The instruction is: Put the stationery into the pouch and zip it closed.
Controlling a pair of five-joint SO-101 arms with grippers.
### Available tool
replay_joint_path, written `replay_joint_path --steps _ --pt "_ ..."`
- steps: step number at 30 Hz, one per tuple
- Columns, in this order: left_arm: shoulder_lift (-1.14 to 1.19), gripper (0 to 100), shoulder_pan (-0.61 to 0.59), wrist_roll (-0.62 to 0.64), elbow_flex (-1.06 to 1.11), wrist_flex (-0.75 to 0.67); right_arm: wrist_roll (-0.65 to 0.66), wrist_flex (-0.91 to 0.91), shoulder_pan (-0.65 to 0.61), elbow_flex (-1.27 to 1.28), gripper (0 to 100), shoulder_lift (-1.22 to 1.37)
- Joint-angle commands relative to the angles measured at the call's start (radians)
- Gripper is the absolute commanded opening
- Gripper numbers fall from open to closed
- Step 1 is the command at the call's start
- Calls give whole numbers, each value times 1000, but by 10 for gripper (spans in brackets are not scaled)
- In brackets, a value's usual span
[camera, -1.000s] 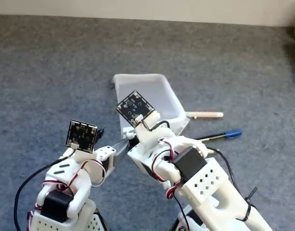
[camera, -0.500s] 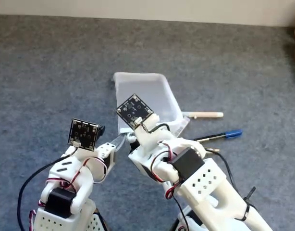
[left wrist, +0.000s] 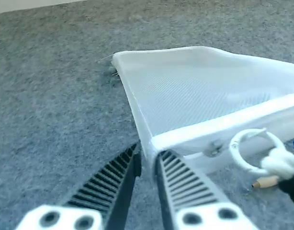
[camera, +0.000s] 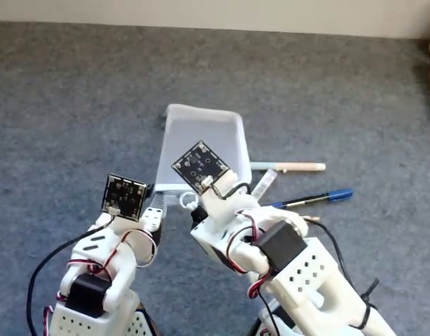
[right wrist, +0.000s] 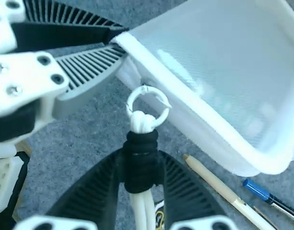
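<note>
the white mesh pouch [camera: 201,136] rests on the grey desk [camera: 75,105] only at its far part, its near rim held up, its open mouth turned toward the two arms. the left claw [left wrist: 147,160] is pinched together on the near corner of the pouch's rim, with the white edge caught between its ribbed fingers. just beside that corner, along the same rim, hangs the ringed zipper pull [right wrist: 143,122]. the right claw [right wrist: 141,155] is clamped on the pull's black-wrapped cord, below the white knot that ties it to the ring. the two claws sit close together at that end of the pouch, left claw outside, right claw toward the middle. whether anything lies inside the pouch i cannot tell. out on the desk, to the right of the pouch and apart from it, lie a beige pencil [camera: 292,166] and, nearer the right arm, a blue-capped pen [camera: 320,198], both resting flat.
</note>
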Motion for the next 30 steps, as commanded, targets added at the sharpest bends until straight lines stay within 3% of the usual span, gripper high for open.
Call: replay_joint_path --steps 1,8,20,30 --pt "1 27 -38 -12 -16 -17 -5 13 36 -53 5 -42" --pt "1 7 -38 -12 -42 -2 31 51 216 -62 5 -48" --pt "1 7 -38 -43 -42 -2 31 127 381 -153 5 -48" --pt "1 7 -38 -52 -42 -2 25 189 441 -206 5 -48"
